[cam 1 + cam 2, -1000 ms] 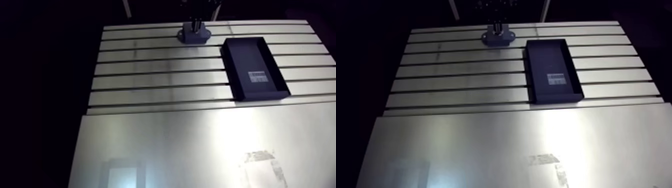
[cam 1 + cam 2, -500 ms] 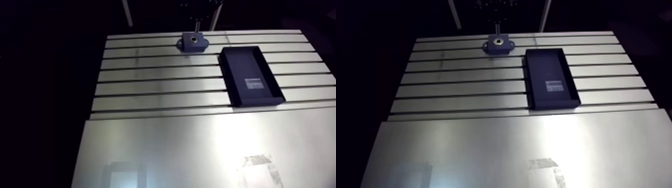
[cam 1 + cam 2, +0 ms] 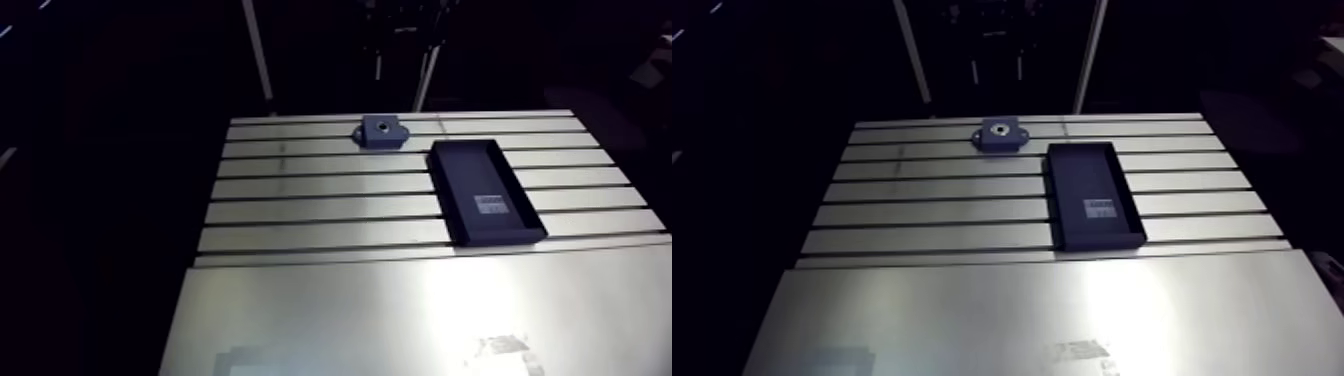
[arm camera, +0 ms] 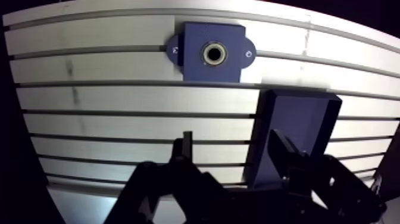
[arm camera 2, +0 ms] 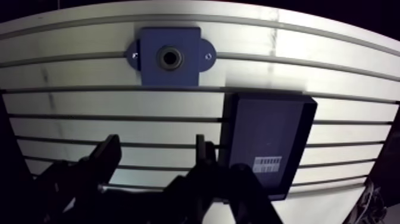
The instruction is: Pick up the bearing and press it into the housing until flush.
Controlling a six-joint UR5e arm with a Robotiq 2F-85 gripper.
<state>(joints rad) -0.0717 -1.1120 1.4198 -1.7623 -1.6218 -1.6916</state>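
Note:
The blue housing (image 4: 213,52) sits on the slotted table, well ahead of my gripper (image 4: 232,149) in the wrist view. The bearing (image 4: 213,53) shows as a bright metal ring seated in the housing's round bore. Both fingers stand apart with only bare table between them, so the gripper is open and holds nothing. It hangs high above the table and touches neither the housing nor the bearing. The arm view shows the housing (image 3: 381,131) near the table's far edge.
A black rectangular tray (image 3: 1082,175) with a small white label (image 3: 1100,208) lies to the right of the housing, beside my right finger in the wrist view. A smooth metal sheet (image 3: 400,310) covers the table's near part. The slotted table (image 3: 300,190) ends just behind the housing.
Earlier the gripper stood shut, down on the housing. It has since lifted away and opened, leaving the bearing in the bore. The arm camera has risen with it.

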